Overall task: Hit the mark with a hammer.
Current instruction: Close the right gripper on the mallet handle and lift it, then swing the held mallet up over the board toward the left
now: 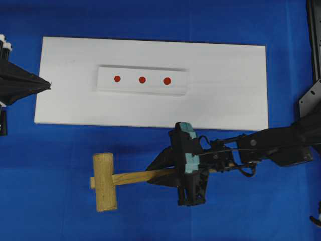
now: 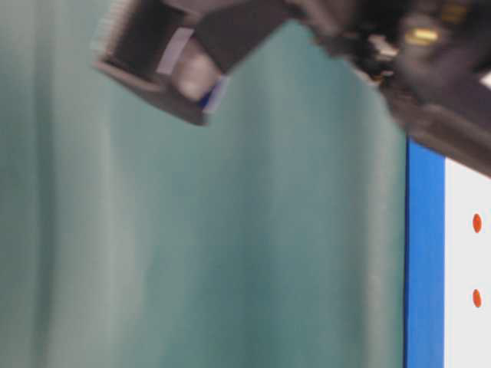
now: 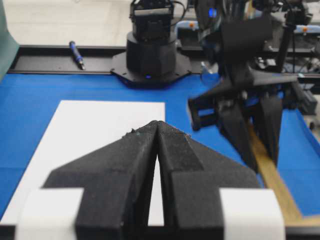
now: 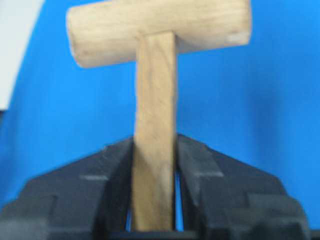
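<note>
Two arms: both are seen in the overhead view, left at 9 o'clock, right entering from 3 o'clock.
Right gripper (image 1: pixel 170 176): jaws are pressed narrow onto the hammer handle, one finger on each flat side; in the right wrist view the handle is seen clamped between the black fingers (image 4: pixel 210 175).
Hammer (image 1: pixel 111 179): light wooden mallet, found at 6 o'clock of the white board on the blue cloth; the thick head is set toward 9 o'clock, the handle runs toward 3 o'clock into the right gripper. Whether the head is lifted off the cloth cannot be told.
Left gripper (image 1: pixel 49 84): pads are seen pressed tip to tip, nothing between them; it is placed at the board's 9 o'clock edge, tips aimed toward 3 o'clock.
White board (image 1: pixel 225 100): laid flat on the blue cloth (image 1: pixel 50 201).
White strip (image 1: pixel 180 80): set on the board, long axis 9 to 3 o'clock.
Mark (image 1: pixel 167 81): red dot at the strip's 3 o'clock end, largest of three in a row; well apart from the hammer head, uncovered.
Smaller dots (image 1: pixel 142 80): two, toward 9 o'clock of the mark.
Table-level view: blurred, mostly blocked.
</note>
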Controlling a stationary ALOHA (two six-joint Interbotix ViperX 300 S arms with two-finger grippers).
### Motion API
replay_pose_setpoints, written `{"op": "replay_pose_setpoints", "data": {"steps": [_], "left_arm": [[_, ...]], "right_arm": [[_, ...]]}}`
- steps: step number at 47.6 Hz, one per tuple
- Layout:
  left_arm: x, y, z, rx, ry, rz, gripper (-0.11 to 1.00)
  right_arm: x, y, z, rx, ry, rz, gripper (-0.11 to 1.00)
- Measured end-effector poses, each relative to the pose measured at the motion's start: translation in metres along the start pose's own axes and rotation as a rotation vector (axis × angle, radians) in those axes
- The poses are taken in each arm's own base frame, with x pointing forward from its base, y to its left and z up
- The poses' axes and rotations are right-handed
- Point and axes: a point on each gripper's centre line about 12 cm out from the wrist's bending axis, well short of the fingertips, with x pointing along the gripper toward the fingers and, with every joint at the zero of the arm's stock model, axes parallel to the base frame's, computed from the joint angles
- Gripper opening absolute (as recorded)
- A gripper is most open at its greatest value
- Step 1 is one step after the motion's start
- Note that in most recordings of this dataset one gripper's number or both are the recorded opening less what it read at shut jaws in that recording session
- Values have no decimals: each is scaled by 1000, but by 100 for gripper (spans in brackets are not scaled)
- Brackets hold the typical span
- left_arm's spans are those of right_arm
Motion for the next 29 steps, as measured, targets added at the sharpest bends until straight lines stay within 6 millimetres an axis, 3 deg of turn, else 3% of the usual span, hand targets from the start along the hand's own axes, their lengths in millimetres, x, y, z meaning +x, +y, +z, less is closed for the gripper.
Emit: {"op": "replay_pose_setpoints", "data": {"steps": [10, 18, 24, 29], "left_arm": [[0, 0, 0, -9, -2, 0, 0], [0, 0, 0, -51, -2, 0, 0], [0, 0, 0, -80, -2, 0, 0], [0, 0, 0, -86, 0, 0, 0]], "right_arm": [[-28, 17, 35, -56, -83, 48, 10], [-31, 18, 38, -72, -92, 51, 10], [-31, 10, 42, -79, -99, 31, 10], [-31, -8, 49, -88, -115, -12, 10]]}}
